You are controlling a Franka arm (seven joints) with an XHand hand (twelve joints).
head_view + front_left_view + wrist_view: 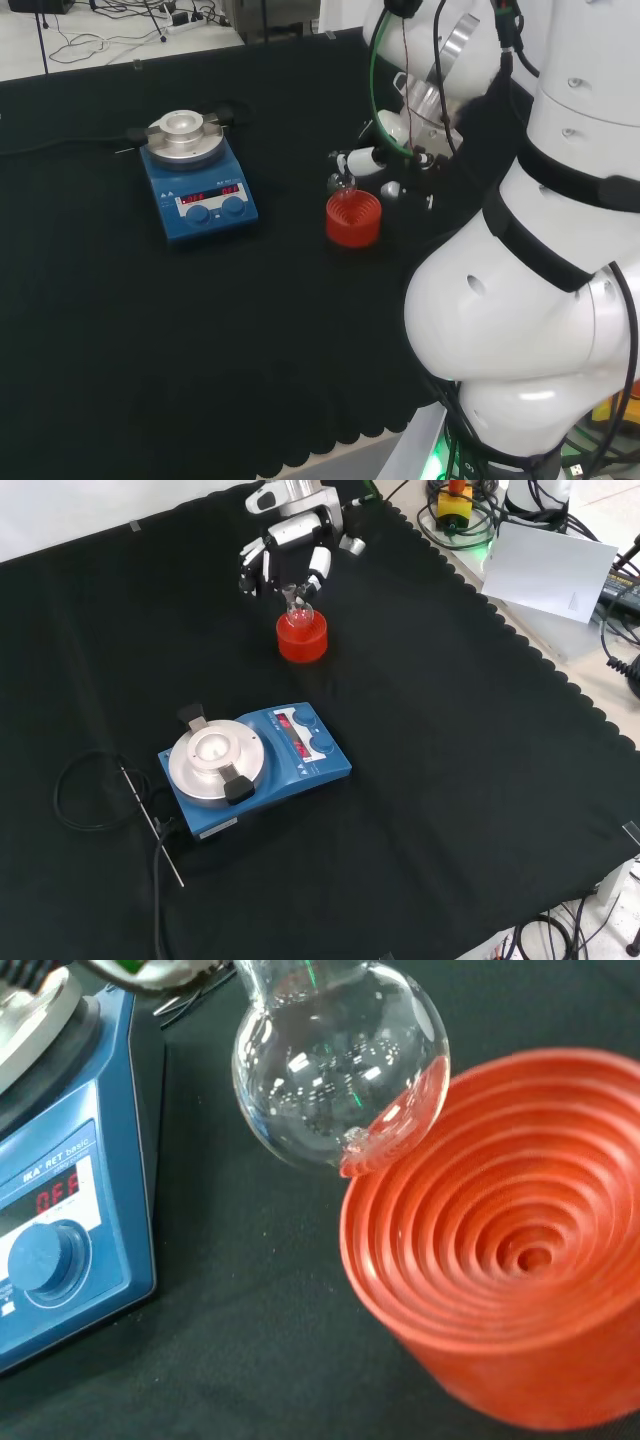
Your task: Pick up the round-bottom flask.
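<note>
A clear round-bottom flask (338,1070) hangs just above the rim of a red ribbed stand (510,1290), its bulb off the stand's middle and towards the stirrer. In the front view the hand (291,545) comes in from the top, fingers curled round the neck of the flask (298,609) over the stand (302,638). In the head view the hand (365,160) is just left of the arm's white links, with the flask (343,183) below it and the stand (353,219) beneath. The flask's neck is partly hidden by the fingers.
A blue magnetic stirrer (255,765) with a round metal plate stands nearer the front view's camera, seen also in the head view (198,182). Its black cable (85,790) loops on the cloth to its left. The cloth's scalloped edge (520,645) runs along the right.
</note>
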